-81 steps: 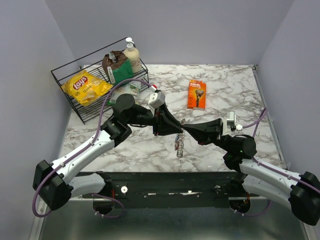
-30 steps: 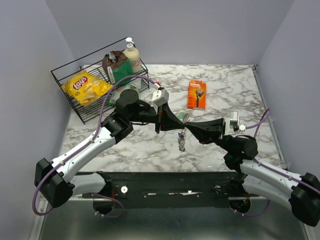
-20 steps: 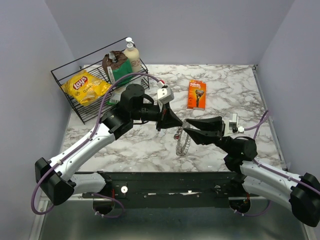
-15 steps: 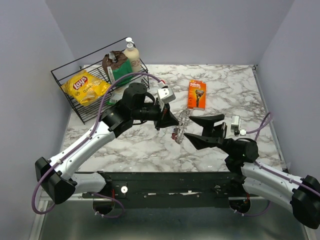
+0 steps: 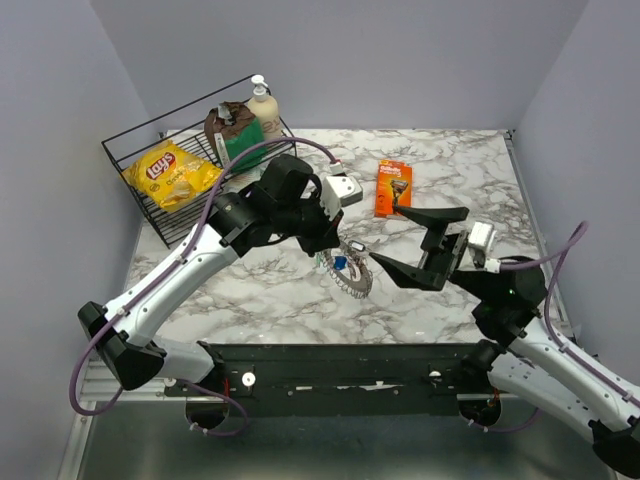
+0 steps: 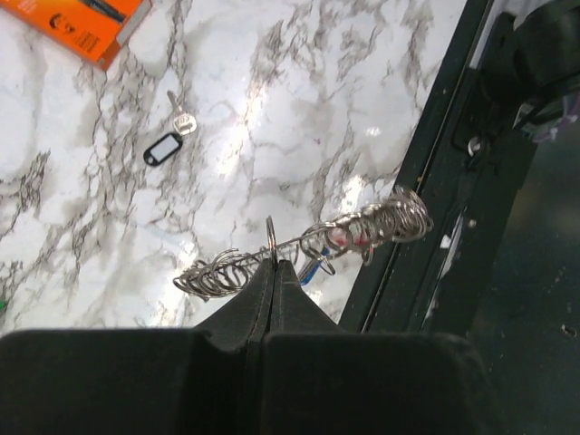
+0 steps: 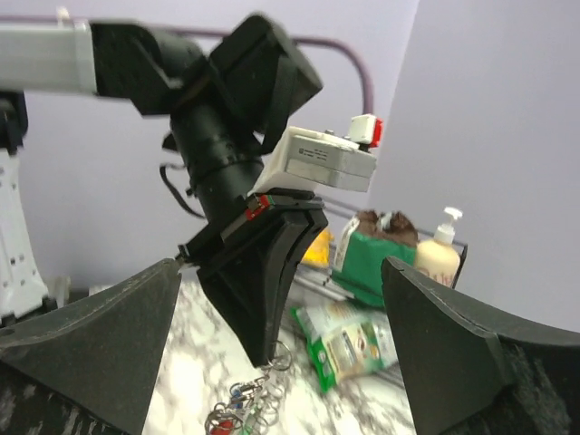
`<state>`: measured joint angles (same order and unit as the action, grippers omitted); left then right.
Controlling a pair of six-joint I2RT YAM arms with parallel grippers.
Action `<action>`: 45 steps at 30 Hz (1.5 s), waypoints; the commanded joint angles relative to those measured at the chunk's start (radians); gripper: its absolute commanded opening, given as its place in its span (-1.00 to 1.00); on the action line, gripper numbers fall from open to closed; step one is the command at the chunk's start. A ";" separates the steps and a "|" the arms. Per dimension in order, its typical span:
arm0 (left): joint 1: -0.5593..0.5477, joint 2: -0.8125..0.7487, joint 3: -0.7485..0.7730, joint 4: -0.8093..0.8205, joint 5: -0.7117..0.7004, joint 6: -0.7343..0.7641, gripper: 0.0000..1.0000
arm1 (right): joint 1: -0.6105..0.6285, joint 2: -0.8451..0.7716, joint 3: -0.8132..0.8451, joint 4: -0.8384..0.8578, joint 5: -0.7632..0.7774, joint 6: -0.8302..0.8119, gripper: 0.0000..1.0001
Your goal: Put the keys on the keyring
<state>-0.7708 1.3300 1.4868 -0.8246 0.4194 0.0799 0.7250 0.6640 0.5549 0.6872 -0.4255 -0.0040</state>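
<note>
Left gripper (image 6: pixel 272 272) pinches the keyring (image 6: pixel 381 222), held above the table (image 6: pixel 91 227) at frame centre. Red and blue keys (image 6: pixel 340 237) appear threaded. Right gripper (image 5: pixel 398 238) stands spread, empty. Tagged key (image 6: pixel 172 136), upper left, apparently awaits threading.

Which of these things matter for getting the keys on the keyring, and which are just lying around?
For the job: keyring, held by left pincer; keys on it; open right pincer.
Lying about: razor pack, wire basket, chips bag, soap bottle.
</note>
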 commanded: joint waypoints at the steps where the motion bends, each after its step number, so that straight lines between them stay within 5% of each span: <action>1: -0.041 0.052 0.087 -0.171 -0.102 0.072 -1.00 | 0.001 0.054 0.065 -0.356 -0.123 -0.146 0.99; 7: -0.056 0.040 0.092 -0.176 -0.064 0.089 -1.00 | 0.001 0.112 0.089 -0.383 -0.266 -0.163 0.95; 17: -0.076 -0.006 0.047 -0.127 0.096 0.123 -1.00 | 0.001 0.177 0.128 -0.396 -0.344 -0.149 0.48; 27: -0.099 -0.041 0.046 -0.104 0.148 0.144 -1.00 | 0.001 0.224 0.157 -0.399 -0.351 -0.133 0.24; 40: -0.102 -0.035 0.044 -0.103 0.179 0.149 -1.00 | 0.001 0.253 0.178 -0.413 -0.335 -0.143 -0.43; 45: -0.105 -0.034 0.049 -0.103 0.180 0.152 -1.00 | 0.001 0.276 0.197 -0.436 -0.346 -0.151 -0.93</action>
<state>-0.8658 1.3117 1.5345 -0.9665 0.5507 0.2230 0.7250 0.9203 0.7082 0.2863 -0.7624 -0.1486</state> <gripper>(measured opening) 0.009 0.102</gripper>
